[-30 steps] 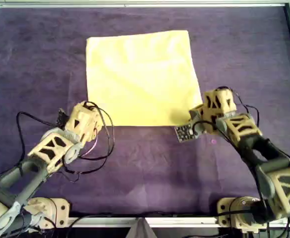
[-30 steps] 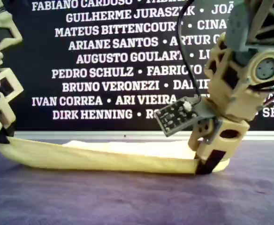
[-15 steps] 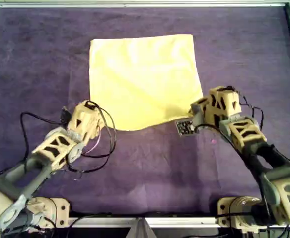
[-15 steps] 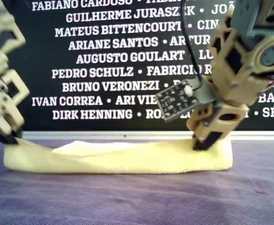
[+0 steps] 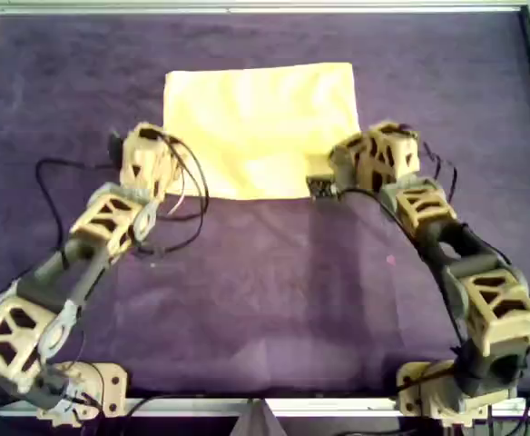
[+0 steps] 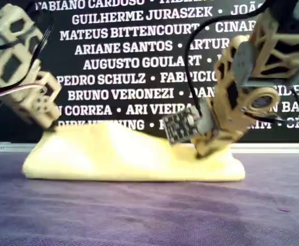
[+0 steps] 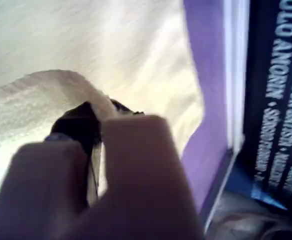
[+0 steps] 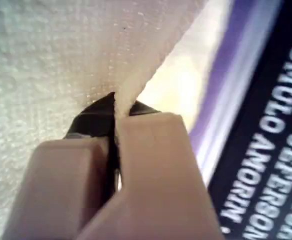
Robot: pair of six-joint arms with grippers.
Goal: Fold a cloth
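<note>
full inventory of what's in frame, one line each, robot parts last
cloth: 1, pale yellow, far middle of the table in the overhead view, near edge lifted off the covering.
table covering: 1, dark purple, spread across the whole work surface.
table frame: 1, silver metal, bordering the covering.
name banner: 1, black with white lettering, behind the table in the exterior view.
left gripper: 1, tan, shut on the cloth's near corner at the overhead view's left.
right gripper: 1, tan, shut on the other near corner.

I'm seeing the dark purple table covering (image 5: 274, 300) spread across the whole work surface. A metal frame (image 5: 247, 7) runs along its far edge, and behind that stands a black banner (image 6: 129, 61) printed with white names.
</note>
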